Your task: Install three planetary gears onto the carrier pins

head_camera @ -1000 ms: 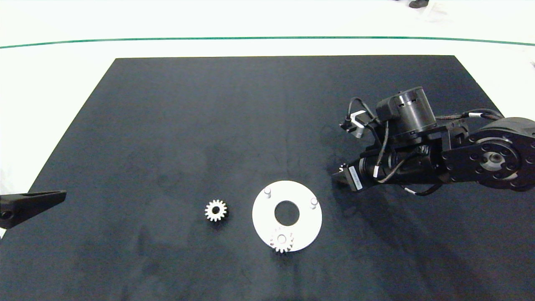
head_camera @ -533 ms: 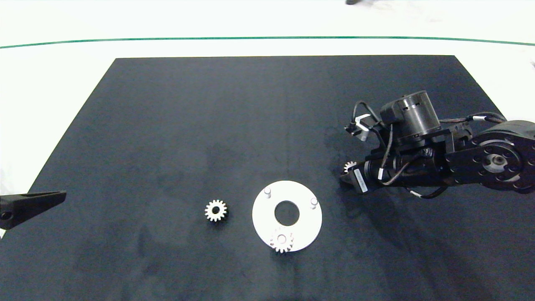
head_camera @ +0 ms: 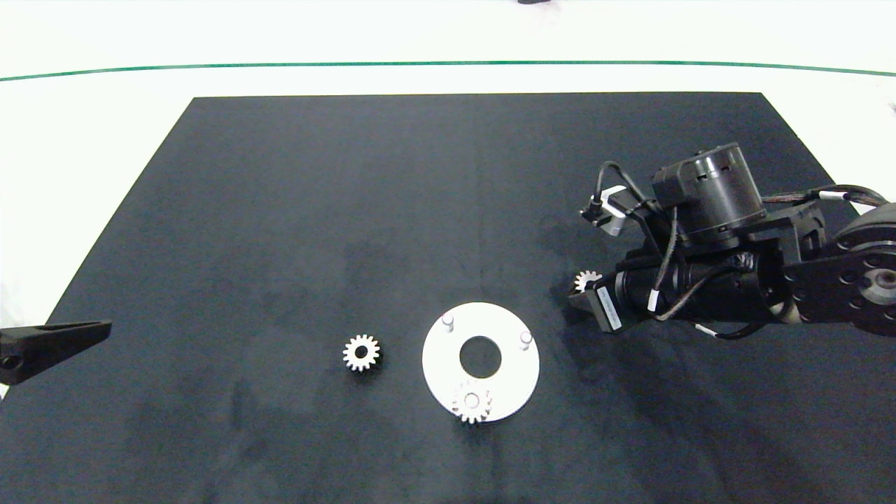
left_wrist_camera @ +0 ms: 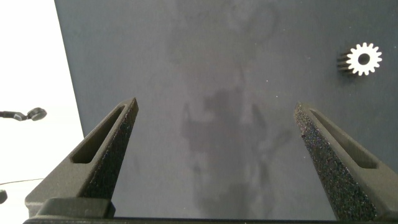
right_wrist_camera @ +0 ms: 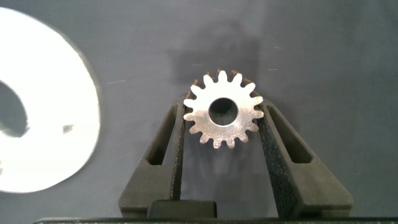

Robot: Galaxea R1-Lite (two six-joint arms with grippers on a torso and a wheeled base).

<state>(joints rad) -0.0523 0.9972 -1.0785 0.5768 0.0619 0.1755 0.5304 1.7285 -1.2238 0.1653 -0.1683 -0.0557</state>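
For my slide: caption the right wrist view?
Right tool shut on a planetary gear, white carrier disc beside it.

Light is even and bright from overhead, and the white table point(head_camera: 448, 42) around the dark mat point(head_camera: 280, 210) is blown out to near featureless. The white disc point(head_camera: 437, 364) is overexposed in the head view and glares in the right wrist view, its edge soft with blur. The gear point(right_wrist_camera: 222, 116) between the right gripper point(right_wrist_camera: 222, 134) fingers is sharp, casting a faint soft shadow. The mat shows mottled, cloudy patches. The green line point(head_camera: 448, 64) bows slightly, showing lens distortion
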